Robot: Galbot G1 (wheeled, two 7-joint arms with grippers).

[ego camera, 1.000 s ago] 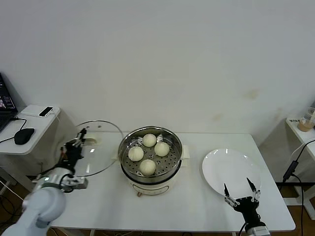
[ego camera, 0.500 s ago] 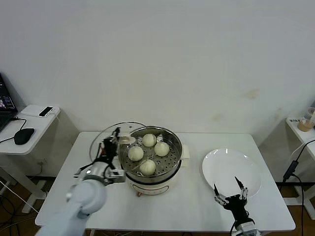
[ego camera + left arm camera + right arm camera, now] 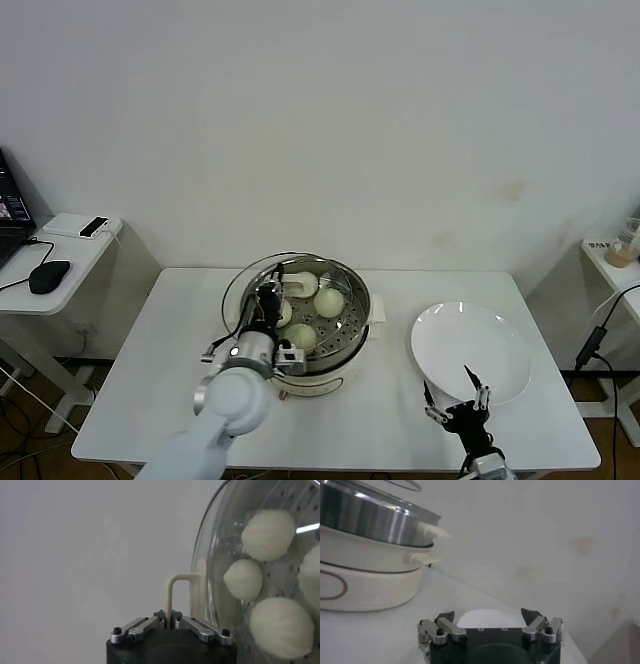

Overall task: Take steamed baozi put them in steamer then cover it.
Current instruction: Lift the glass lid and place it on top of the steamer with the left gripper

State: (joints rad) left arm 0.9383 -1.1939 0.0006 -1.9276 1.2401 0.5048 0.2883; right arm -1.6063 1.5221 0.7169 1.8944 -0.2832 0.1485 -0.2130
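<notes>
The steamer [image 3: 352,322] stands mid-table, a shiny steel pot on a cream base. Several cream-white baozi [image 3: 329,302] lie on its perforated tray. My left gripper [image 3: 268,298] is shut on the cream handle [image 3: 296,278] of the glass cover [image 3: 238,296]. It holds the cover tilted over the pot's left half. In the left wrist view the gripper [image 3: 168,618] pinches the handle [image 3: 181,592], and baozi [image 3: 267,534] show through the cover's glass [image 3: 220,555]. My right gripper [image 3: 455,402] is open and empty at the table's front right, also seen in the right wrist view [image 3: 487,615].
A flat white plate [image 3: 470,345] lies right of the steamer, just behind my right gripper. The right wrist view shows the steamer's steel wall [image 3: 370,517] and the plate [image 3: 485,621]. A side desk with a mouse [image 3: 48,275] stands at far left.
My left arm has carried the cover from the table's left side rightwards to over the steamer. My right gripper has drifted a little left and towards the table's front edge.
</notes>
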